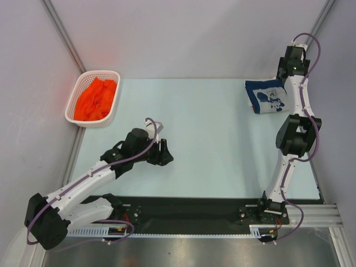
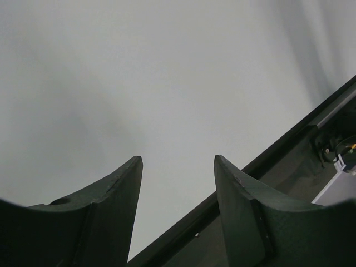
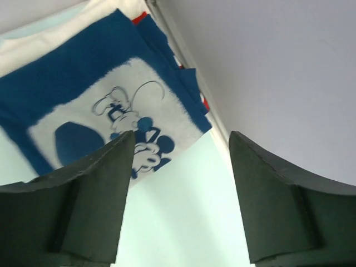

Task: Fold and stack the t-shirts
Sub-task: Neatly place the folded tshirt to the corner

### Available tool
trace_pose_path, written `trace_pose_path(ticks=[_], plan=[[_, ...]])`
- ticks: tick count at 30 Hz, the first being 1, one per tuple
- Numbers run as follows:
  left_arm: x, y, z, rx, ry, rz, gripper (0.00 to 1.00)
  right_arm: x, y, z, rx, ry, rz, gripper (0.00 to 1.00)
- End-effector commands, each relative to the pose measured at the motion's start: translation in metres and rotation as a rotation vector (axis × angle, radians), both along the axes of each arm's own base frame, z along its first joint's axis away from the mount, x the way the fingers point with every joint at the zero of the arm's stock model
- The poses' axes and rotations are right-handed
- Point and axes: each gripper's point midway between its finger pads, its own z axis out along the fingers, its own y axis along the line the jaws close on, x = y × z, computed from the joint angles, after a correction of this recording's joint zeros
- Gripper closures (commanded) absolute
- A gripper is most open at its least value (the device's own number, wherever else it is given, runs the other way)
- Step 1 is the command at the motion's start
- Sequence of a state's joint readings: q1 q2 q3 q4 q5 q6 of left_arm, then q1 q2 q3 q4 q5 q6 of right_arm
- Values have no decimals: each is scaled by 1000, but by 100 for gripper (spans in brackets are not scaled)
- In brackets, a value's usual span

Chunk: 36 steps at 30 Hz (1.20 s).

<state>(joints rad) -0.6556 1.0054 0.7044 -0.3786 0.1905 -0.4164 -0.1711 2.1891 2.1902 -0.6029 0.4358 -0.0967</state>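
Observation:
A folded navy t-shirt (image 1: 267, 95) with a white cartoon print lies at the table's far right; in the right wrist view this navy t-shirt (image 3: 83, 83) fills the upper left. Thin slivers of a red t-shirt (image 3: 204, 103) peek from under it. My right gripper (image 1: 286, 72) (image 3: 182, 136) hangs open just past the shirt's right edge, with part of the shirt and bare table in view between its fingers. A crumpled orange t-shirt (image 1: 95, 99) lies in the basket at the far left. My left gripper (image 1: 166, 156) (image 2: 178, 158) stands open and holds nothing, low over the table left of centre.
The white lattice basket (image 1: 71, 108) stands at the far left corner. The pale green table (image 1: 206, 139) is enclosed by grey walls on three sides. A black rail (image 1: 189, 214) with the arm bases runs along the near edge.

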Motion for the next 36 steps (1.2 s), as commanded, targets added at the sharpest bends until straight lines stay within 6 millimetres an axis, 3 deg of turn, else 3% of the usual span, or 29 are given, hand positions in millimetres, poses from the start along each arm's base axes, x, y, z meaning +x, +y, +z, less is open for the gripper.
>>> trace_pose_path(ticks=[1, 6, 7, 8, 11, 12, 13, 18, 23, 26, 27, 30, 33, 34, 35, 36], plan=[[5, -4, 21, -95, -54, 32, 40, -3, 20, 12, 78, -62, 40, 31], [-2, 0, 16, -102, -43, 35, 40, -1, 57, -27, 237, -33, 100, 58], [-3, 1, 18, -102, -43, 35, 40, -3, 63, -38, 283, -25, 88, 67], [-4, 2, 22, -106, -54, 38, 40, -5, 68, -44, 313, -19, 93, 82], [-6, 5, 28, -102, -62, 39, 40, -10, 92, -66, 415, -9, 126, 98], [-8, 7, 28, -95, -57, 36, 40, -12, 100, -77, 445, -6, 131, 100], [-8, 7, 29, -91, -57, 34, 40, -10, 105, -72, 449, -21, 147, 100], [-12, 13, 35, -80, -66, 40, 40, -19, 123, -112, 538, 31, 124, 100], [-16, 20, 37, -54, -56, 52, 40, -7, 131, -147, 574, 65, 130, 100], [-18, 23, 40, -53, -54, 57, 39, 10, 135, -147, 565, 71, 159, 100], [-20, 24, 38, -47, -48, 60, 40, 16, 136, -136, 562, 59, 167, 100], [-21, 24, 41, -59, -37, 67, 39, 14, 146, -123, 589, 69, 197, 100], [-20, 21, 52, -93, -41, 76, 38, -8, 156, -99, 610, 90, 185, 99], [-19, 19, 56, -110, -48, 76, 37, -25, 162, -106, 621, 133, 171, 98], [-20, 15, 58, -131, -35, 73, 35, -39, 165, -75, 599, 91, 181, 97], [-20, 13, 59, -144, -28, 73, 35, -50, 174, -66, 594, 83, 201, 94]])
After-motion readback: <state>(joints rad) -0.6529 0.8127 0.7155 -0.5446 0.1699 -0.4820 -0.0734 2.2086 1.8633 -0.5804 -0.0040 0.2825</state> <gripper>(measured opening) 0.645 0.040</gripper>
